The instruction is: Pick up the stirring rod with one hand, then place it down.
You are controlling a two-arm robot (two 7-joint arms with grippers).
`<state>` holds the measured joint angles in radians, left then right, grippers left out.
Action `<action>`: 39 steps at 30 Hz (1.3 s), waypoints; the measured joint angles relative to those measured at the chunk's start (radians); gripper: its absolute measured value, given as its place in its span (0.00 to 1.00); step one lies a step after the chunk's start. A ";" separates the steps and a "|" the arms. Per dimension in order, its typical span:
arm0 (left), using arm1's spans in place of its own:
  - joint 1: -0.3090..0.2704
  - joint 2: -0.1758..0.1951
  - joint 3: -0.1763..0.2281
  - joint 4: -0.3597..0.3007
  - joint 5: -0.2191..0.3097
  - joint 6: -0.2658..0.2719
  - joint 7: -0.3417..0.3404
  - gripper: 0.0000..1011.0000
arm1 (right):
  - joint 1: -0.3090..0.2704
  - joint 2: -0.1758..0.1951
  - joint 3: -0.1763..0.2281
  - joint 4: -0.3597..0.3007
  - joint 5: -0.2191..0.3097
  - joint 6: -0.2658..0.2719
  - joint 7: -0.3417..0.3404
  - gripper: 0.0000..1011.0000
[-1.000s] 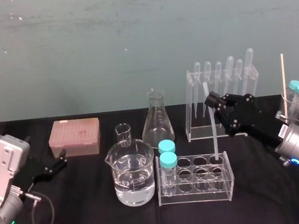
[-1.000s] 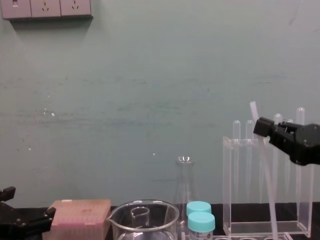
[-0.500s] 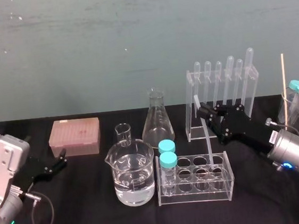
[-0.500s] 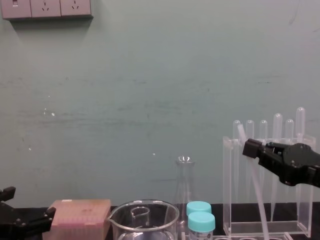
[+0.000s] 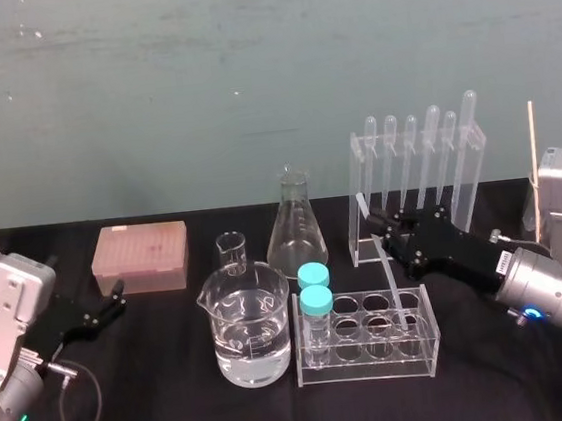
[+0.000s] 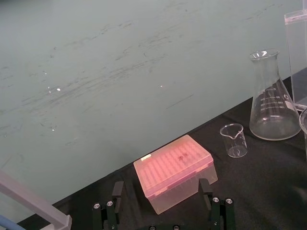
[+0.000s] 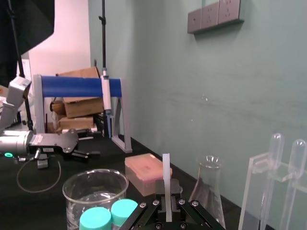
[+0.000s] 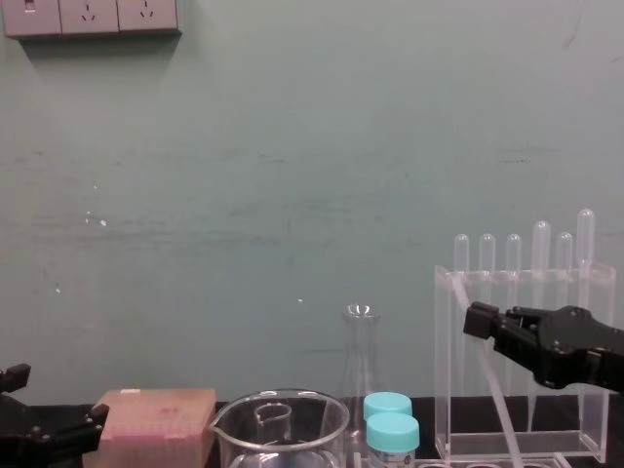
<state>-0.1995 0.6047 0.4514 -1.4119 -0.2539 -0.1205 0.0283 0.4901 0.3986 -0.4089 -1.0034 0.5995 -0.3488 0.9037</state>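
Observation:
The stirring rod (image 5: 393,277) is a thin translucent-white stick, tilted, with its top leaning toward the left. Its lower end reaches down into the low clear tube rack (image 5: 369,357). My right gripper (image 5: 375,227), black with blocky jaws, is shut on the rod near its upper end, in front of the tall pipette rack (image 5: 416,171). The chest view shows the rod (image 8: 493,382) slanting below the right gripper (image 8: 474,320). In the right wrist view the rod (image 7: 166,184) stands up between the jaws. My left gripper (image 5: 112,303) rests open at the far left, near the pink box (image 6: 173,170).
A water-filled beaker (image 5: 251,324), a small beaker (image 5: 231,251) and a conical flask (image 5: 295,231) stand left of the tube rack, which holds two teal-capped tubes (image 5: 314,287). A thin wooden stick (image 5: 534,154) stands at the far right.
The right gripper has come down and to the left with the rod. The rod now tilts more, with its top lower. The left arm has not moved.

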 joint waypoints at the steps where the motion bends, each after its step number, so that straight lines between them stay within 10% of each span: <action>1: 0.000 0.000 0.000 0.000 0.000 0.000 0.000 0.99 | 0.004 0.000 -0.003 0.005 -0.004 0.007 -0.003 0.06; 26: 0.000 0.000 0.000 0.000 0.000 0.000 0.000 0.99 | 0.002 0.000 -0.001 0.003 -0.003 0.005 -0.006 0.06; 39: 0.000 0.000 0.000 0.000 0.000 0.000 0.000 0.99 | 0.002 0.000 -0.001 0.003 -0.001 0.003 -0.006 0.42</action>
<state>-0.1995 0.6047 0.4513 -1.4120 -0.2539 -0.1205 0.0283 0.4917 0.3985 -0.4099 -1.0009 0.5980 -0.3457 0.8982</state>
